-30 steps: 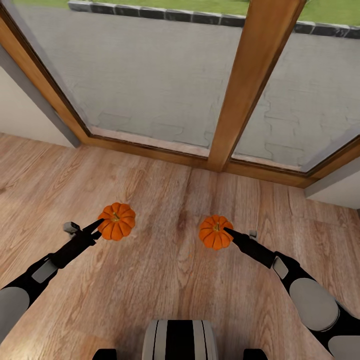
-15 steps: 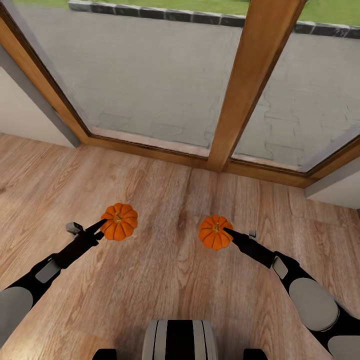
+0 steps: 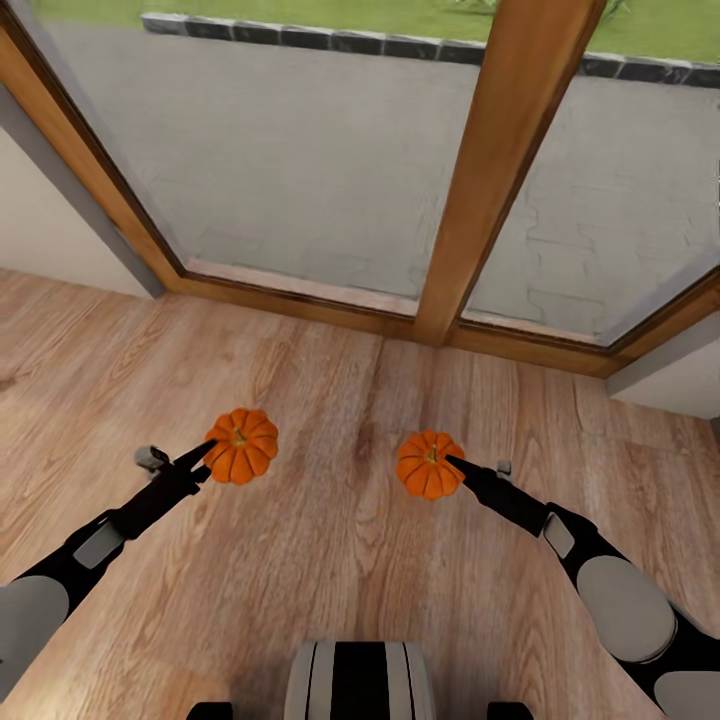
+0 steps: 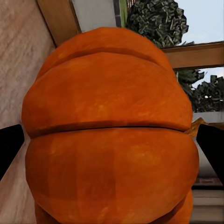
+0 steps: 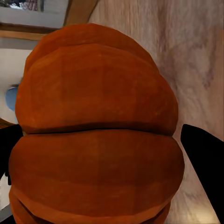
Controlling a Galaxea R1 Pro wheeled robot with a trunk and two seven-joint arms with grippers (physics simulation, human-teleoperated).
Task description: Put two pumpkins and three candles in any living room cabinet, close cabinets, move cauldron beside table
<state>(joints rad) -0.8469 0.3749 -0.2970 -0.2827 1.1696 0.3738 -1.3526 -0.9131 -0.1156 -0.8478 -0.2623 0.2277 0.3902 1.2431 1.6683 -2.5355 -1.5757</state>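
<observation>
The left tool (image 3: 205,455) is closed on the left pumpkin (image 3: 241,446); in the left wrist view its two dark fingers (image 4: 9,149) press the flanks of that pumpkin (image 4: 109,140), which sits squarely between them. The right tool (image 3: 452,463) likewise grips the right pumpkin (image 3: 429,464), and in the right wrist view its black fingers (image 5: 203,161) flank the fruit (image 5: 95,135) on both sides. Each pumpkin is at the tip of its own tool, the two well apart, over the wooden floor (image 3: 340,560). Beyond both tools stands a wood-framed window (image 3: 495,170), with grey paving (image 3: 300,150) outside.
</observation>
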